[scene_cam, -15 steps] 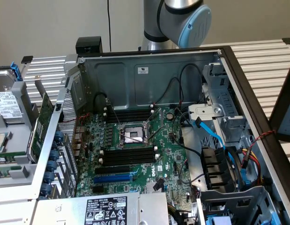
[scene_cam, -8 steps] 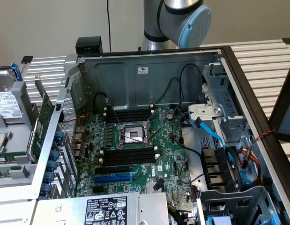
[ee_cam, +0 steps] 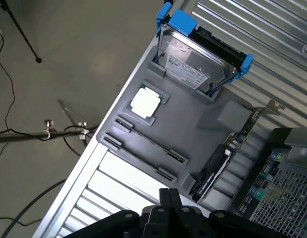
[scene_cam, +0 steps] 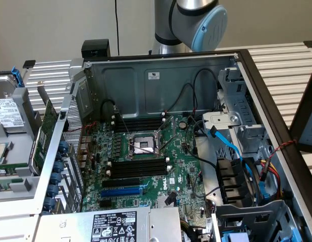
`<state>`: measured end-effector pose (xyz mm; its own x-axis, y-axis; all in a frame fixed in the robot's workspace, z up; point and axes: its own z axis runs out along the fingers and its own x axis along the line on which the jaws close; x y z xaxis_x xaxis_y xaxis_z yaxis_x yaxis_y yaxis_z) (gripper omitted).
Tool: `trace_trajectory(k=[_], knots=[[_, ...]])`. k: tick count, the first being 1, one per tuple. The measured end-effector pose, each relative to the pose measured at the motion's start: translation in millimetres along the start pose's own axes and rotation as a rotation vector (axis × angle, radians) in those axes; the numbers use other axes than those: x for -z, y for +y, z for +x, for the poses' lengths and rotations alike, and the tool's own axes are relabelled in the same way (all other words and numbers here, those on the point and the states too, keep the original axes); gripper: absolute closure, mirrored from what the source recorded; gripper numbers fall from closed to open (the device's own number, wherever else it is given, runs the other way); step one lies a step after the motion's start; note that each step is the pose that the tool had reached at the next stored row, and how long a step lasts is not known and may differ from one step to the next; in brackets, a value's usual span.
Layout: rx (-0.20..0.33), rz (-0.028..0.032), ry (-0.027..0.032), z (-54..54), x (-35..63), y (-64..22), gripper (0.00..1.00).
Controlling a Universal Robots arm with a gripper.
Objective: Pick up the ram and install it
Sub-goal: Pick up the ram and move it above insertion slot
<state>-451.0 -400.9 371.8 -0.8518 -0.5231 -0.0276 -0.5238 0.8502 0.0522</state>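
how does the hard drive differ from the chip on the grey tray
The hard drive is much larger; the chip is a small square. The hard drive sits in a blue frame with a printed label; the chip is bare and pale. Both rest in the grey tray.

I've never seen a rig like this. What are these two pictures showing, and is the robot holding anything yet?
The exterior view shows one robot arm behind an open computer case, motherboard exposed. The wrist view, from a camera on the arm, looks past the end effector onto a grey parts tray beside the case. It holds a hard drive, a processor chip, an expansion card and the ram, a thin stick on edge, not yet picked up.
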Motion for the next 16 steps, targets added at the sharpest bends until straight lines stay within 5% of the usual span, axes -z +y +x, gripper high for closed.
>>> trace_trajectory(k=[16], knots=[[0.291, -0.008, 0.0151, 0.2, -5.5, -0.3, 0.89]])
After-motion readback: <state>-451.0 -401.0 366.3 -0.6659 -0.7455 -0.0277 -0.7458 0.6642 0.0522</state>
